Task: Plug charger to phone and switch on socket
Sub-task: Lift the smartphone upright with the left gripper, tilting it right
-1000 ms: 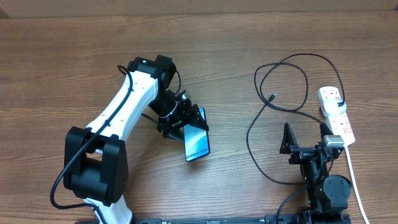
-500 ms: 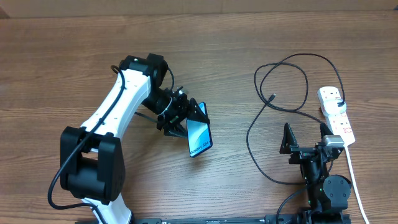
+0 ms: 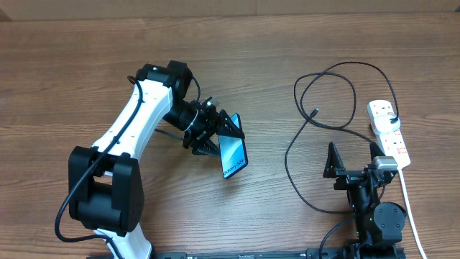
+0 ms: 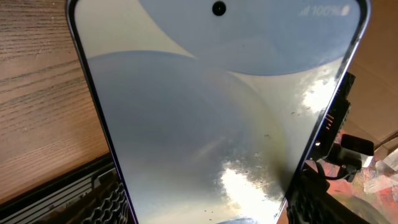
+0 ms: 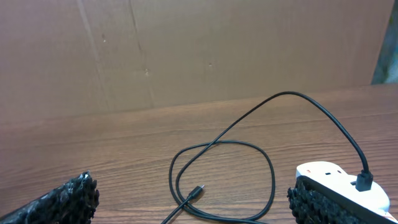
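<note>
Left of the worktop's (image 3: 65, 65) middle, the phone (image 3: 234, 157) appears to be held off the wood. It is tilted, with its pale blue screen up and its lettered end toward the near edge. The left hand (image 3: 220, 137) pinches it by the far end. That leaves the lower end, where I judge the port sits, free for a plug. In the left wrist view the screen fills the frame and hides the grip.

The charger (image 3: 338, 79) lies in loose loops toward the right edge. Its small tip (image 3: 315, 113) rests bare on the wood, well apart from the phone. Its other end is plugged into the socket (image 3: 390, 135) by the right edge.

The right hand (image 3: 353, 157) sits spread and holds nothing. It is close to the near edge and near the loops, likely placed to fetch the tip.
</note>
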